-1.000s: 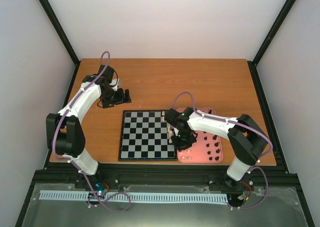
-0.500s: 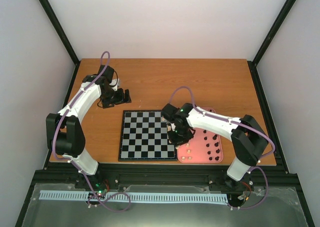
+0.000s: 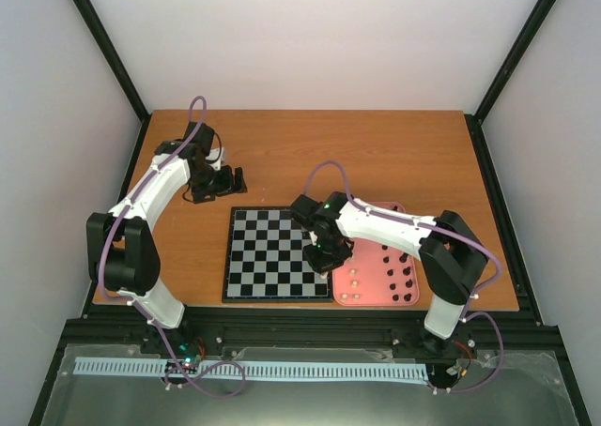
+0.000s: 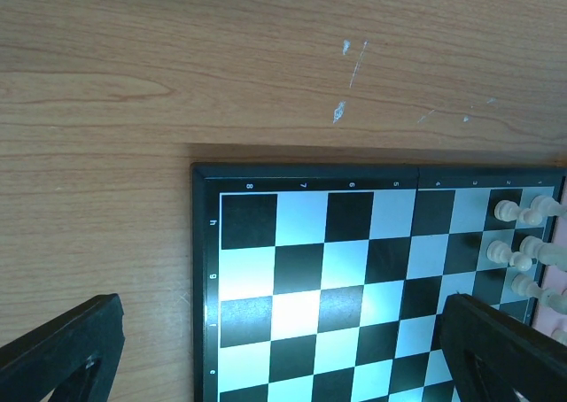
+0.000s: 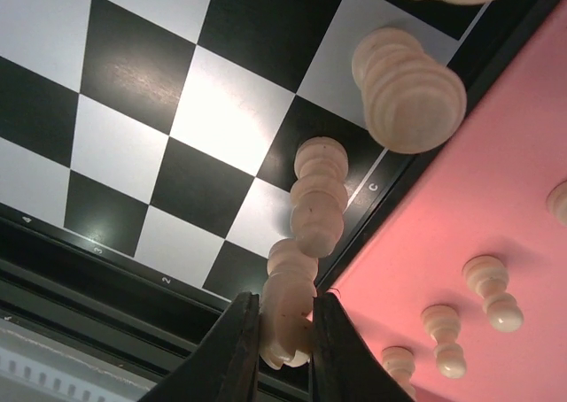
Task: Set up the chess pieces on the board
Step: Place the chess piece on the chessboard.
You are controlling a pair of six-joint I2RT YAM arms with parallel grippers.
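The board (image 3: pixel 268 254) lies flat at the front edge of the table, a little left of the middle. My right gripper (image 3: pixel 323 253) hovers over its right edge and is shut on a cream-white chess piece (image 5: pixel 285 312). Its jaws press both sides of the piece just above the board's near right corner. Two more cream pieces (image 5: pixel 317 198) stand close by along that edge of the board (image 5: pixel 133 127). My left gripper (image 3: pixel 233 181) hangs open off the far left corner with nothing between its fingers (image 4: pixel 62 353). In the left wrist view, several cream pieces (image 4: pixel 518 243) stand on the board (image 4: pixel 301 296) at its right side.
A pink tray (image 3: pixel 368 296) lies against the board's right side, with black pieces (image 3: pixel 402 274) and cream pieces (image 3: pixel 353 281) on it. Cream pawns (image 5: pixel 489 289) lie on the tray (image 5: pixel 496 172) next to my right fingers. Black frame posts border the table.
My right gripper has moved left from above the pink tray to the board's right edge, still shut on the cream piece. The left arm has not moved.
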